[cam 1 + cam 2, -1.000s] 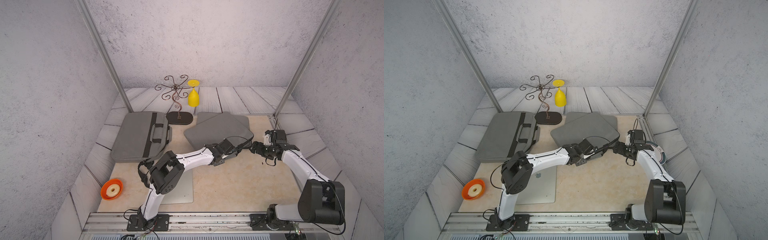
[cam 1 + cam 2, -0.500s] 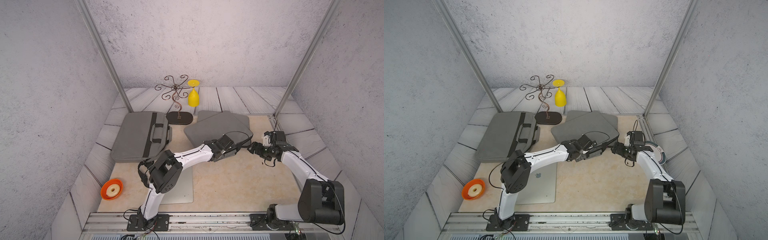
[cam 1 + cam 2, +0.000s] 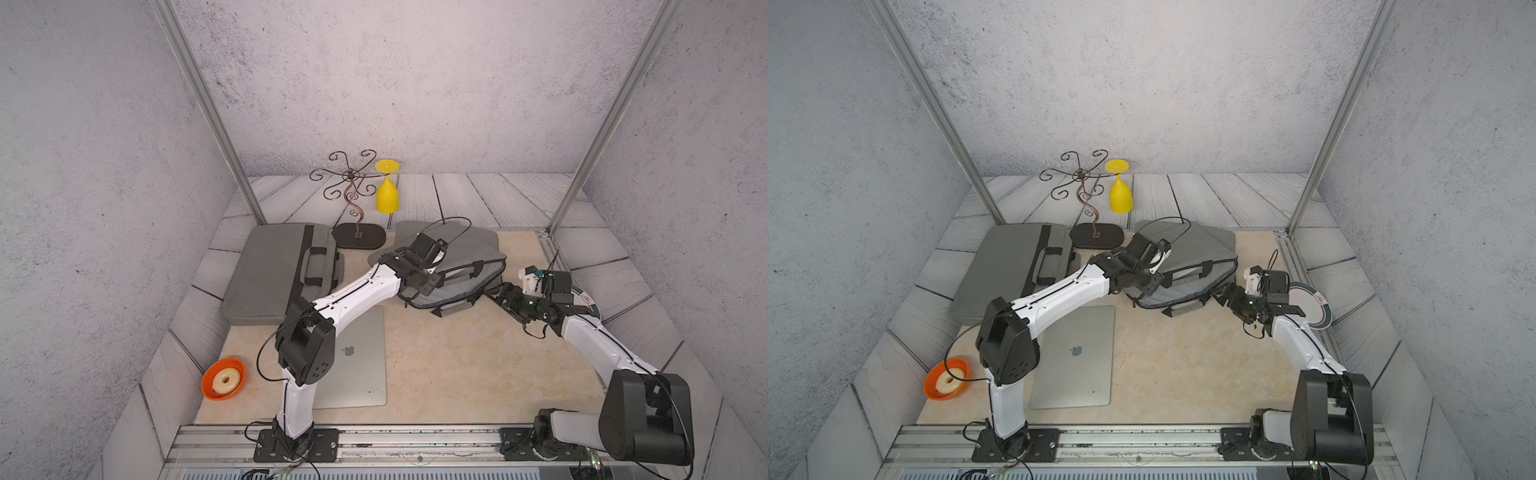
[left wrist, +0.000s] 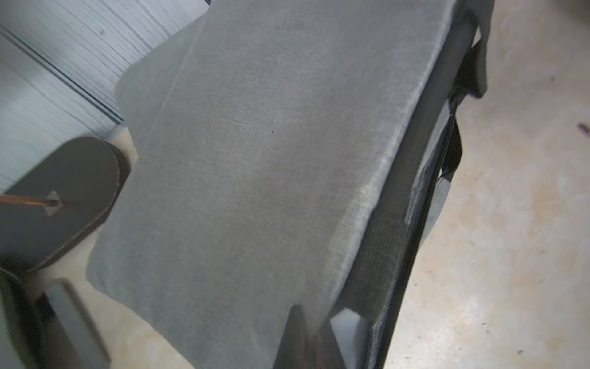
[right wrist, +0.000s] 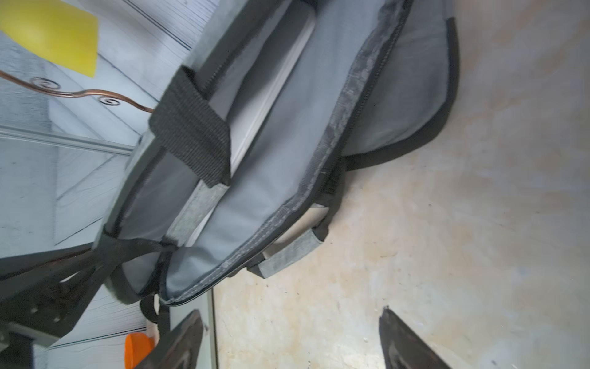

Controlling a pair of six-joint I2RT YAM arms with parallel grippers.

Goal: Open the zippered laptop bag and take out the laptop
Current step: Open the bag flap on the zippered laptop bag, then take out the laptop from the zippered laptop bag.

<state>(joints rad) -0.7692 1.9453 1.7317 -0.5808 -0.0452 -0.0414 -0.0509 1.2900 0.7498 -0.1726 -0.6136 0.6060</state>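
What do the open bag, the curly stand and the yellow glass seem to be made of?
Open bag: woven grey fabric, matte; the weave shows. Stand: thin copper-coloured metal wire, slightly shiny, on a dark matte base, perhaps wood. Yellow glass: probably plastic, as it is opaque and evenly coloured.

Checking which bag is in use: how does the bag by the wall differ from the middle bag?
The wall bag lies flat and closed; the middle bag gapes open. The wall bag is untouched; the left gripper pinches the middle bag's flap. Both are grey with black straps.
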